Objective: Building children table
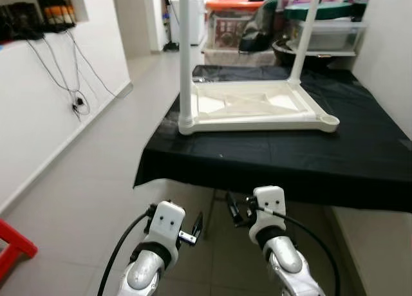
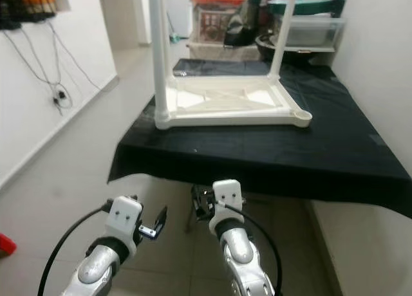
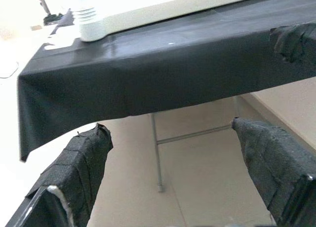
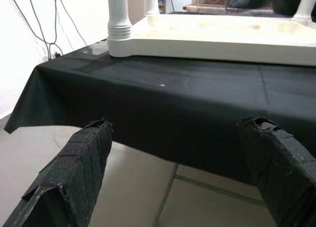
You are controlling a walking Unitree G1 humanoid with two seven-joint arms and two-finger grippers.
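Both arms low before desk (image 1: 270,161) near edge — left gripper (image 3: 168,153) wide, right gripper (image 4: 173,153) wide, nothing held. Inverted tabletop (image 1: 254,106) has empty socket (image 1: 329,120) at near right corner — next: fetch leg.

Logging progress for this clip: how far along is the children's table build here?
Partly done. The white tabletop lies upside down on the black-covered table with legs standing in some corners; the near right socket is empty. Nothing is in hand: the left tool and right tool hang open below the table edge.

No legible text, label, brand, number or sign anywhere.
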